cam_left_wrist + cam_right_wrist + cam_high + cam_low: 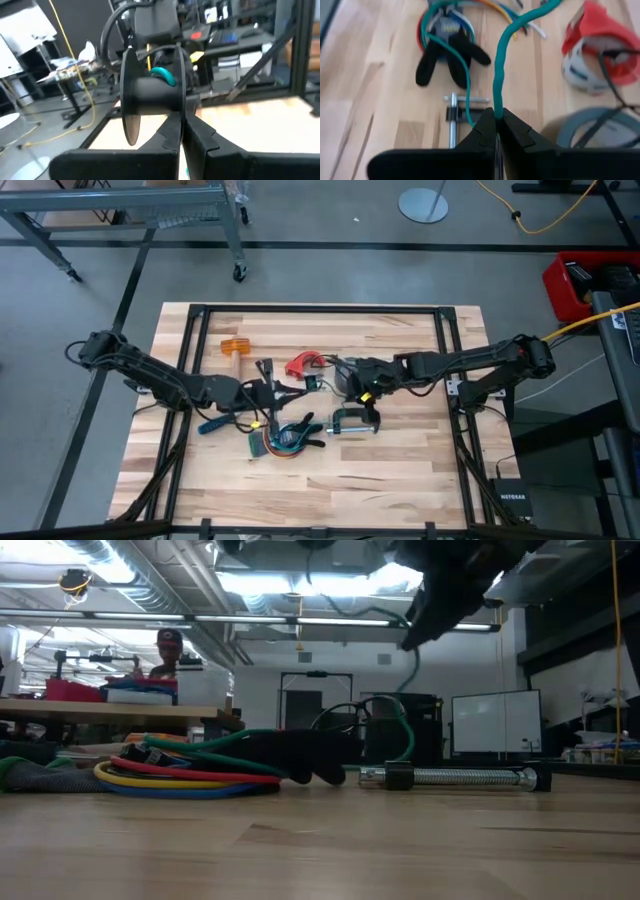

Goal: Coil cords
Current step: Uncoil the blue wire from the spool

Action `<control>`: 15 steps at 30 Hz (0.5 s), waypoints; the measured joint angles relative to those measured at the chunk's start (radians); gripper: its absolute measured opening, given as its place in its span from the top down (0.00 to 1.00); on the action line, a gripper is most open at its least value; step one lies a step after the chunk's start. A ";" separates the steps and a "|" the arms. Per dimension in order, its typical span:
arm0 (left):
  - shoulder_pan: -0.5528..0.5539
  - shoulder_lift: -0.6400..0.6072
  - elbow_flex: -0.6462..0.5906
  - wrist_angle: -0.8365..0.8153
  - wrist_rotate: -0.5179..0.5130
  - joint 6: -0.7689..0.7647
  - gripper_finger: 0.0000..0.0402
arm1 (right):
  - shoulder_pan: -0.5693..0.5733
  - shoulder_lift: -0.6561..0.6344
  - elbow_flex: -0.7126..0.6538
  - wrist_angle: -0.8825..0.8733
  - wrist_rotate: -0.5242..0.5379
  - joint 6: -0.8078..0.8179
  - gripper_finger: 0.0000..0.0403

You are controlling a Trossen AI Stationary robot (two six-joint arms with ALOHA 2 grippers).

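Near the middle of the wooden surface (400, 450), the two arms reach toward each other. The right gripper (496, 120) is clenched on a green cord (498, 75), which comes out between its fingertips and runs across the boards toward the coiled bundle of cords (427, 22). In the high view this gripper (352, 380) sits just beside a grey roll of tape (345, 372) and near a red-and-white piece (303, 364).

The left gripper (181, 131) is also shut, its fingertips pinched on the rim of a black spool (150, 95) with a short bit of teal cord (164, 76) lying against the hub. From above, the left gripper (268, 392) lies left of centre.

The bundle (275, 443), with red, yellow, blue and green loops, rests flat toward the front of the surface, touching a black spring clamp (305, 432). In the low view the loops (180, 777) lie stacked on the boards beside that clamp (300, 755). A metal screw clamp (352, 420) lies just right of them. An orange-headed mallet (233, 346) sits apart toward the back left.
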 joint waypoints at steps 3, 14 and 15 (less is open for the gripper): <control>0.000 -0.008 0.000 -0.078 -0.014 -0.007 1.00 | 0.000 0.000 0.000 -0.044 0.000 0.002 0.98; 0.001 -0.107 0.000 -0.613 -0.070 -0.275 1.00 | 0.000 0.000 -0.001 -0.141 0.032 0.029 0.97; 0.001 -0.115 0.000 -0.656 -0.069 -0.305 1.00 | 0.000 0.000 -0.001 -0.148 0.040 0.028 0.97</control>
